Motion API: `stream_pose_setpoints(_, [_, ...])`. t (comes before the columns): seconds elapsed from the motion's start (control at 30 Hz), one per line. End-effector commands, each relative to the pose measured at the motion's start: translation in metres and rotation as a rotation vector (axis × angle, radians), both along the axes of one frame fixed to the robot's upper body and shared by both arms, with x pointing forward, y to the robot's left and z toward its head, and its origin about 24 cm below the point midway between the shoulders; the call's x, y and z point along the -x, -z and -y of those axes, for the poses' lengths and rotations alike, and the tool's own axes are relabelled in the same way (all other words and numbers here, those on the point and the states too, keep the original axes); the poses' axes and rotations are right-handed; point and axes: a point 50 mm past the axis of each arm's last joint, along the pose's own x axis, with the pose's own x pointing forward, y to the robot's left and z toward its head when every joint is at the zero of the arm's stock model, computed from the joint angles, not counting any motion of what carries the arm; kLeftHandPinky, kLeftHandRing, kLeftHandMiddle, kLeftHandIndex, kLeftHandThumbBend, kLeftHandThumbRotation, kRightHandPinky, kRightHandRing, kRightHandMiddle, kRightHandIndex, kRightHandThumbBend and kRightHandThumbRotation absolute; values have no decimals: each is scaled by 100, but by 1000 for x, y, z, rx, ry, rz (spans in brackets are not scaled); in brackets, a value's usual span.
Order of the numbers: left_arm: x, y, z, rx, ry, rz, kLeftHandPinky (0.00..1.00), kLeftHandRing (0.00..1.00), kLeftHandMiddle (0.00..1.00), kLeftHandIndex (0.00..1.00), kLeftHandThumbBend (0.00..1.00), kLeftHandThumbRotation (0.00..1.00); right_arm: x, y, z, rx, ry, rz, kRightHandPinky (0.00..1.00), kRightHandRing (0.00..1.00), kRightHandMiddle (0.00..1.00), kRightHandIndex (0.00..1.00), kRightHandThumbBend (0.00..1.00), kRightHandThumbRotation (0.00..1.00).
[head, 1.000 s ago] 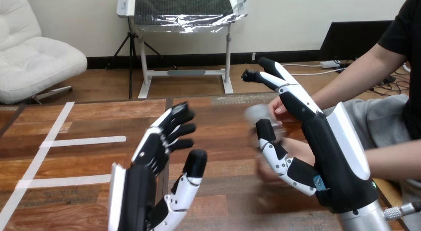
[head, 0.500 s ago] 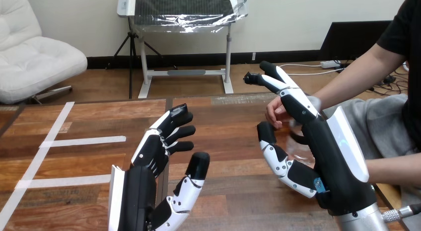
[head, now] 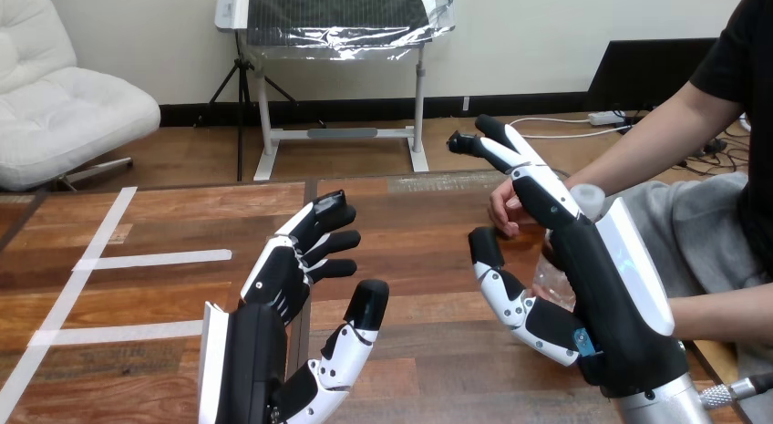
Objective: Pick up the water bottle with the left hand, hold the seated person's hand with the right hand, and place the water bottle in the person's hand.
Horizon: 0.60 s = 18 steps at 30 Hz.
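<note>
Water bottle [head: 552,283] is seen just behind the right hand [head: 613,301], apparently gripped by the person's hand [head: 504,210]. Left hand [head: 255,337] and right hand: fingers straight, nothing held. Handover is judged essentially done.

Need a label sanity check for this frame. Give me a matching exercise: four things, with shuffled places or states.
1 left hand
2 right hand
3 water bottle
4 person's hand

a mostly hidden behind a robot hand, pale cap showing
b open, empty, low in the view's left half
c fingers curled, next to the robot's straight fingers
d open, fingers straight, at the view's right

Pairs: 1-b, 2-d, 3-a, 4-c
</note>
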Motion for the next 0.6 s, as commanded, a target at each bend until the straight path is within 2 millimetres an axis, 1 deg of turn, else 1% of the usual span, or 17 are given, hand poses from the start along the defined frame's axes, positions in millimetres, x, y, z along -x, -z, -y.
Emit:
stream_pose_setpoints(0.0, [-4, -15, 6, 81, -38, 60, 65, 74, 79, 79, 44, 47, -5, -9, -1, -31, -11, 41, 97, 94, 95, 85, 5, 0])
stream_pose_setpoints(0.2, [-4, -15, 6, 80, -37, 60, 65, 74, 79, 79, 43, 47, -6, -9, -1, -29, -14, 45, 97, 94, 95, 85, 5, 0])
stream_pose_setpoints(0.57, [-5, -15, 6, 87, -34, 64, 65, 74, 79, 79, 43, 44, -7, -10, 0, -27, -16, 52, 97, 94, 94, 84, 6, 0])
